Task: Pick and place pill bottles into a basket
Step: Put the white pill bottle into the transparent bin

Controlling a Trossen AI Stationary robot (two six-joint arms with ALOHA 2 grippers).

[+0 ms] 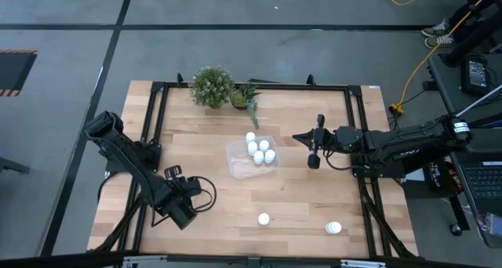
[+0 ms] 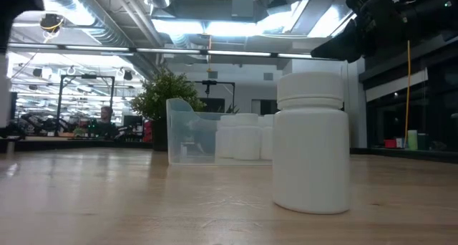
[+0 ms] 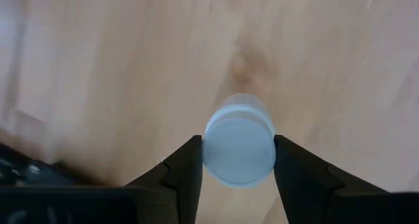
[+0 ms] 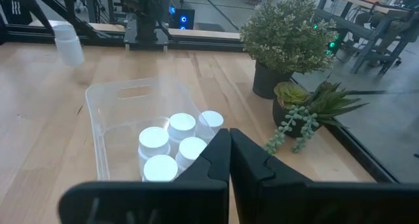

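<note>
One white pill bottle (image 2: 312,142) stands upright on the wooden bench (image 2: 129,195), close to the camera. Farther back sits the clear basket (image 2: 187,130) holding several bottles (image 2: 245,136), a green plant (image 2: 163,94) behind it.

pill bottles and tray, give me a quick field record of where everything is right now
tray: clear, mid table, near the potted plant
bottles in tray: five, upright, clustered at one end
bottles on table: two near the front edge
left end effector: closed on a bottle, fingers on either side of its cap
right end effector: shut, empty, beside the tray
</note>
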